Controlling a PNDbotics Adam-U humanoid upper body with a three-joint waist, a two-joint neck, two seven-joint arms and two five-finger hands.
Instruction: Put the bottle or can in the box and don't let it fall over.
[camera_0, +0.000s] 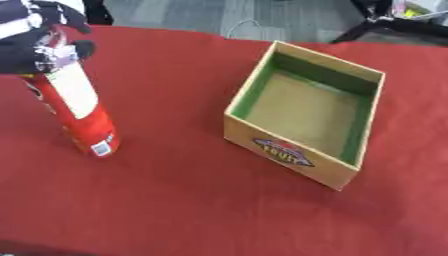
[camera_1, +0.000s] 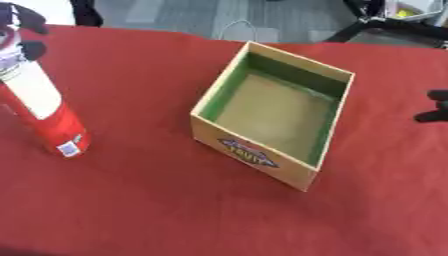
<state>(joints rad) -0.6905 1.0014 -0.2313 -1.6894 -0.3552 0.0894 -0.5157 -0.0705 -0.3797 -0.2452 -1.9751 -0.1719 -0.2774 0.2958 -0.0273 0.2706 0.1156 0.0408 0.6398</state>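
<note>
Left eye view showed my left hand clamped around the red can's top at nine o'clock of the empty wooden box, nothing placed yet, while my right hand at three o'clock showed too little to tell its state.

we seem to be in a lab or office workspace: a table under a red cloth, grey floor beyond its far edge, and black stand legs there too.
</note>
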